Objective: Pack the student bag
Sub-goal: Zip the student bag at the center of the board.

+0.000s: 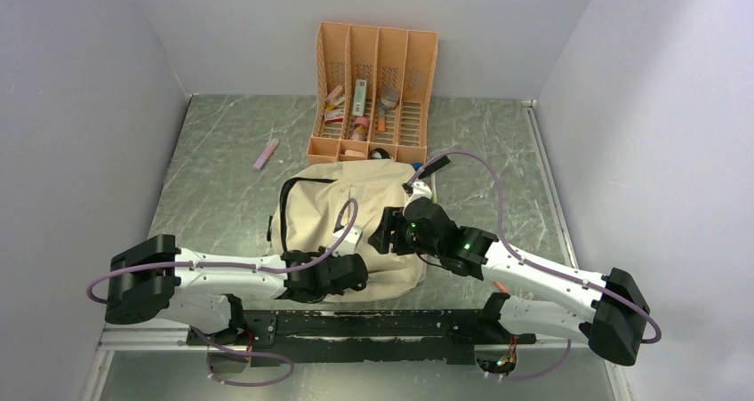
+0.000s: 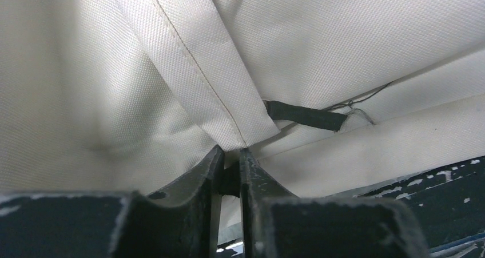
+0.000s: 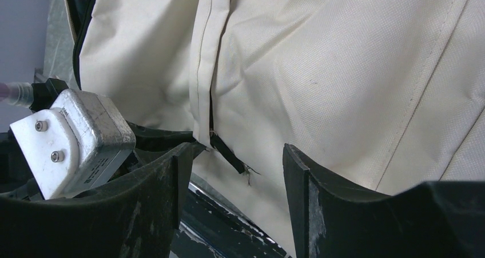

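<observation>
The student bag (image 1: 356, 201) is a cream fabric backpack lying flat mid-table, its black zipper edge to the left. My left gripper (image 1: 354, 272) is at the bag's near edge. In the left wrist view its jaws (image 2: 230, 152) stand almost together on the tip of a stitched cream flap (image 2: 200, 69), with a dark bit pinched between them. A frayed black zipper tail (image 2: 306, 116) lies just beyond. My right gripper (image 1: 384, 232) hovers over the bag's near right part. It is open (image 3: 237, 155), with nothing between the fingers, facing the same zipper tail (image 3: 229, 154).
An orange slotted organiser (image 1: 373, 90) with several small items stands behind the bag. A pink stick (image 1: 266, 154) lies on the table at back left. A black mounting rail (image 1: 356, 321) runs along the near edge. Grey walls close both sides.
</observation>
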Robot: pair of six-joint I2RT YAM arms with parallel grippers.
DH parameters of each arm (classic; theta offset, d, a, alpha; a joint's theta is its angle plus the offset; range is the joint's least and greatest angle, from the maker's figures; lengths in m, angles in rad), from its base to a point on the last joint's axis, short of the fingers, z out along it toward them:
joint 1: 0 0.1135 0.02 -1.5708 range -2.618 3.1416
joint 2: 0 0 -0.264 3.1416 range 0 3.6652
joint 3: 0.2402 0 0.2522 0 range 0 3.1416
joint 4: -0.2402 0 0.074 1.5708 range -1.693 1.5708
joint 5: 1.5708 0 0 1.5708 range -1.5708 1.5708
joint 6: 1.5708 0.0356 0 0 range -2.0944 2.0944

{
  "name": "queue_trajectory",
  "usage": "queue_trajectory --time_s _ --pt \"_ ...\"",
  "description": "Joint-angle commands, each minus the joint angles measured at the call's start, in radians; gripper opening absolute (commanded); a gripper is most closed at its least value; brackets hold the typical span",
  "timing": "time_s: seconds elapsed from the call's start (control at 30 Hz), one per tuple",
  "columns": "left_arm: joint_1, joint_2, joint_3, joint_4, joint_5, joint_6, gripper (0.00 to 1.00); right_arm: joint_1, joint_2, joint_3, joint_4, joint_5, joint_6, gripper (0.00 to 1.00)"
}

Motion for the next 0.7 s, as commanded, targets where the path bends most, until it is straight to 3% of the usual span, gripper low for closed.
queue_trajectory --time_s 0.0,0.1,0.67 --pt "0.008 -0.012 -0.009 0.012 -0.042 -0.007 0.16 -0.002 -0.004 -0.006 0.005 0.01 0.012 0.63" --pt "0.014 -0.013 0.008 -0.004 -0.057 -0.002 0.05 -0.003 -0.011 0.006 -0.018 0.016 0.016 0.63" --pt "0.031 -0.119 0.131 -0.075 -0.063 0.049 0.05 -0.002 -0.234 0.027 -0.458 0.136 0.196 0.65"
